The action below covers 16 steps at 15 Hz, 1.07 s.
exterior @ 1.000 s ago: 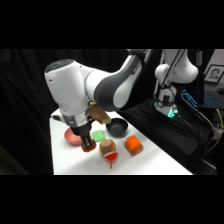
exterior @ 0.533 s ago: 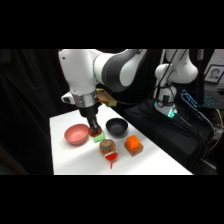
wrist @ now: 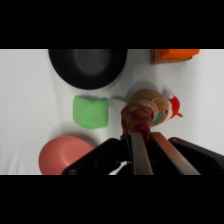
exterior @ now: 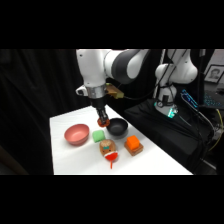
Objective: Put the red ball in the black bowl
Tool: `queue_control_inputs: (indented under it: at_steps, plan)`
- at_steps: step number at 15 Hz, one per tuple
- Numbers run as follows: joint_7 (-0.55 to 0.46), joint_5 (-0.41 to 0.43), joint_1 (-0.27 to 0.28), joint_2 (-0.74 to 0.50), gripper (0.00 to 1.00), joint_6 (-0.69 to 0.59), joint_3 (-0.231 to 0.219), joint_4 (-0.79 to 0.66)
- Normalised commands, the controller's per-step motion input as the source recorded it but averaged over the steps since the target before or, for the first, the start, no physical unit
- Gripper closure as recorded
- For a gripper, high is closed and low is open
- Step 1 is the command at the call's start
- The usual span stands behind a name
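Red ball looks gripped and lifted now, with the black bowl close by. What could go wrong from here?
The red ball sits only at the tips of the gripper, so it may slip out in transit. It hangs beside the rim of the black bowl, not over the middle, so an early release might bounce it off the rim. The green block and the wooden toy lie just below, so a dropped ball could roll among them.
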Motion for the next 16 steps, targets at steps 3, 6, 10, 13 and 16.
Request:
queue_control_inputs:
  at_steps: [3, 6, 10, 13, 16]
  plan:
    - [-0.13, 0.07, -0.127, -0.42, 0.98, 0.28, 0.012, -0.52]
    - [-0.14, 0.077, -0.113, -0.39, 0.98, 0.28, -0.008, -0.5]
    - [-0.15, 0.084, -0.096, -0.33, 0.98, 0.29, -0.017, -0.45]
    - [-0.14, 0.07, -0.078, -0.24, 0.98, 0.31, -0.022, -0.38]
    - [-0.13, 0.058, -0.071, -0.14, 0.98, 0.38, -0.032, -0.32]
